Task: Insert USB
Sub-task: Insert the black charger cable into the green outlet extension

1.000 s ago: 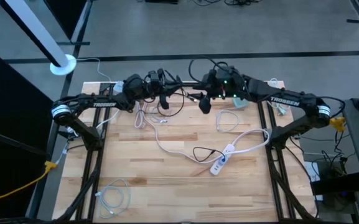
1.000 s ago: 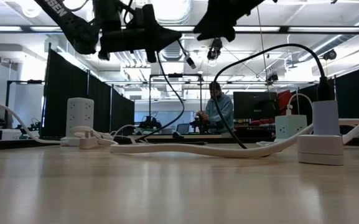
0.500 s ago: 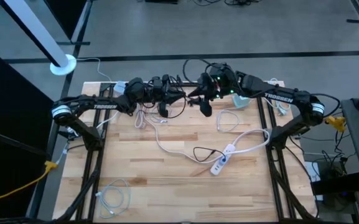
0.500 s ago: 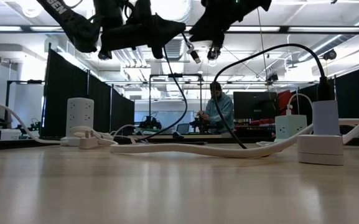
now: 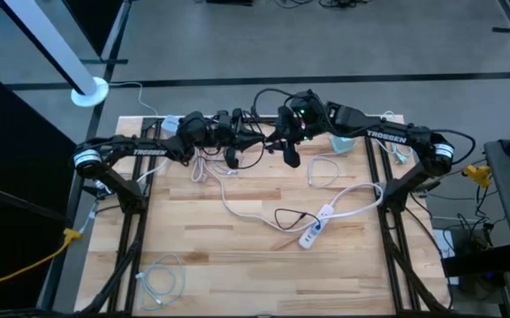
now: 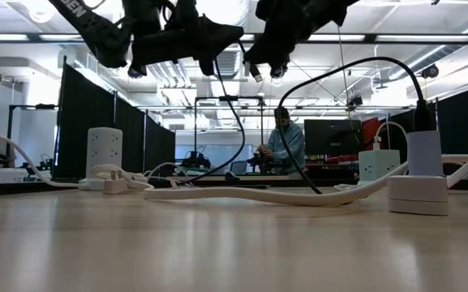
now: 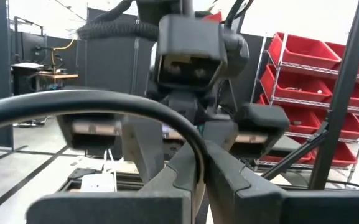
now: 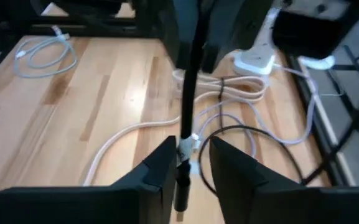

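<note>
1. Nearest the low camera, the white power strip (image 5: 317, 228) lies on the bench (image 5: 237, 265), untouched; it is probably the socket the plug must reach.
2. Farther back, above the bench, the right gripper (image 8: 187, 163) is narrowing around the black USB cable (image 8: 188, 74), its plug end (image 8: 185, 149) between the fingers (image 8: 160, 165). Whether they pinch it yet, I cannot tell.
3. Facing it, the left gripper (image 7: 199, 165) is pressed together on the same cable.
4. Judged step: a mid-air handover. Next: secure the right grip, release the left, carry the plug to the strip.
</note>
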You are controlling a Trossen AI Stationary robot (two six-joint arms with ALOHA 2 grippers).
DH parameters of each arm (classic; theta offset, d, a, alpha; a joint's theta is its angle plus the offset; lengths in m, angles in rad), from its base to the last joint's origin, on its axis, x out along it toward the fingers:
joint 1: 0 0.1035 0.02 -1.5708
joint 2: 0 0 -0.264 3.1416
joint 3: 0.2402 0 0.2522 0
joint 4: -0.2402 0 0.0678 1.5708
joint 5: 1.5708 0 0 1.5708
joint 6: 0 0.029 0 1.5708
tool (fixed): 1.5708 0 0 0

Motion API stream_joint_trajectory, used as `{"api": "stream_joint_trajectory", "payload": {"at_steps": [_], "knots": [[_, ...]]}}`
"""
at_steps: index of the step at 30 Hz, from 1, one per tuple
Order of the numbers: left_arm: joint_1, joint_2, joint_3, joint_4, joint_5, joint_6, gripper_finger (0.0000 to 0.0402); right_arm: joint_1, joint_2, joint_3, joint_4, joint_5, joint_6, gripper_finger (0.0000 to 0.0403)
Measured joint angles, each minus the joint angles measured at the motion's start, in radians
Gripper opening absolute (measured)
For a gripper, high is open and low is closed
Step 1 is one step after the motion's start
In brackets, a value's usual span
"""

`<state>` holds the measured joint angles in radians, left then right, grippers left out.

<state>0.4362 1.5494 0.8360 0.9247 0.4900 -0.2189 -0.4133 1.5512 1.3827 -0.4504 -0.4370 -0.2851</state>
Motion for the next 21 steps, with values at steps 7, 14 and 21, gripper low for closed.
{"api": "stream_joint_trajectory", "payload": {"at_steps": [7,14,21], "knots": [[-0.001,0.000,0.000,-0.008,-0.001,0.001,0.0007,0.000,0.008,0.000,-0.009,-0.001,-0.022,0.0009],[-0.001,-0.004,-0.003,-0.008,0.000,0.017,0.0055,-0.012,-0.020,-0.002,-0.021,-0.023,-0.064,0.0007],[-0.002,-0.037,-0.047,-0.008,0.002,0.031,0.0136,-0.115,-0.075,-0.060,-0.018,-0.064,-0.056,0.0007]]}}
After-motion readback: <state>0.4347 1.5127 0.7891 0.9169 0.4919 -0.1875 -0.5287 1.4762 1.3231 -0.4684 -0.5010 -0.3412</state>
